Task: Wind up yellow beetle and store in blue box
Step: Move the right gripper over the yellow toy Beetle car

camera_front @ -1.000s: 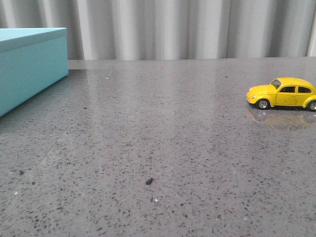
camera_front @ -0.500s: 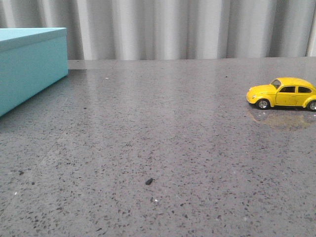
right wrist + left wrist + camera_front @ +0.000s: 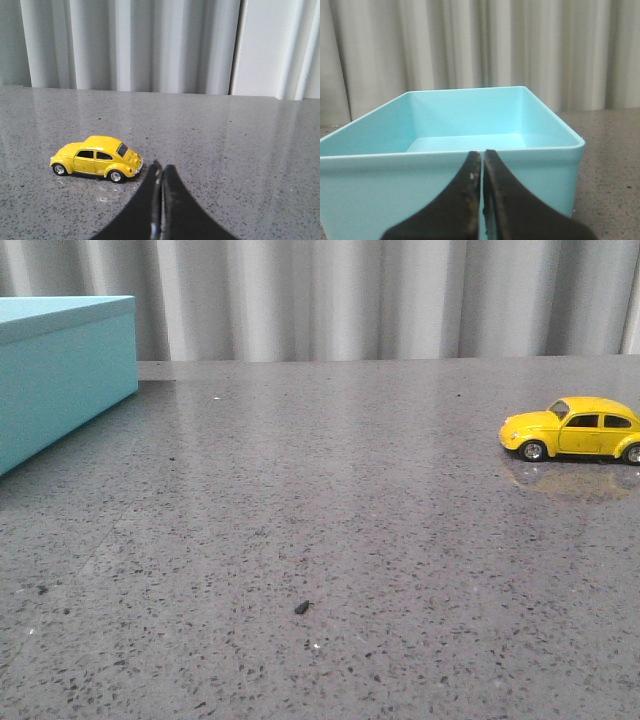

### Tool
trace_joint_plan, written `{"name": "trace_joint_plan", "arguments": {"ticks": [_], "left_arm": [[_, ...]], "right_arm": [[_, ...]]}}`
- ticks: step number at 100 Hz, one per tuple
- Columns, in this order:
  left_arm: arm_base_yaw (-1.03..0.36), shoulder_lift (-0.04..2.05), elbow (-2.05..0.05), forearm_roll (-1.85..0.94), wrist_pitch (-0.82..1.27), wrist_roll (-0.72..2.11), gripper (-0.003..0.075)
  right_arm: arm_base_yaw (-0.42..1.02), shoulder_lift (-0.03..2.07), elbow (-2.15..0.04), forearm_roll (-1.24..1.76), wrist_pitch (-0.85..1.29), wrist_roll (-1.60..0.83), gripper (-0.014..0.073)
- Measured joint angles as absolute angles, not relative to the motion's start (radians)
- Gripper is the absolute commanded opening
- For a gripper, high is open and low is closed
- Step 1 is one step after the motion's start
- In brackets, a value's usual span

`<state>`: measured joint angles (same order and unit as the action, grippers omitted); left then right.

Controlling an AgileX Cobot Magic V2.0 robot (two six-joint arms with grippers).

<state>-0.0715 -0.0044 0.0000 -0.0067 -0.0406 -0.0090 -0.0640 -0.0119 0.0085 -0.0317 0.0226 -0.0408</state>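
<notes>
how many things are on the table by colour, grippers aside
yellow: 1, the yellow beetle standing on its wheels at the right
blue: 1, the blue box at the far left, open-topped with nothing in it in the left wrist view
total: 2

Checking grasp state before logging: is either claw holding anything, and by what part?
Nothing held. Left claw is shut empty in front of the blue box; right claw is shut empty, with the yellow beetle on the table, untouched.
</notes>
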Motion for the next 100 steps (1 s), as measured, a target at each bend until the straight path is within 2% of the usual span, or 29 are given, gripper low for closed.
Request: {"name": "trace_joint_plan", "arguments": {"ticks": [20, 31, 52, 100], "left_arm": [[-0.071, -0.004, -0.04, 0.0, 0.047, -0.009, -0.0021], [-0.071, 0.01, -0.132, 0.024, 0.144, -0.009, -0.0021], [-0.071, 0.098, -0.27, 0.033, 0.193, -0.007, -0.0021], [-0.071, 0.115, -0.289, 0.028, 0.21, 0.0, -0.0021]], "right_arm": [[-0.064, 0.003, -0.029, 0.008, 0.156, -0.041, -0.0061], [-0.064, 0.075, -0.129, 0.016, 0.267, -0.041, -0.006], [-0.064, 0.27, -0.374, 0.073, 0.467, -0.041, -0.0061], [-0.045, 0.512, -0.523, 0.091, 0.431, -0.041, -0.0061]]}}
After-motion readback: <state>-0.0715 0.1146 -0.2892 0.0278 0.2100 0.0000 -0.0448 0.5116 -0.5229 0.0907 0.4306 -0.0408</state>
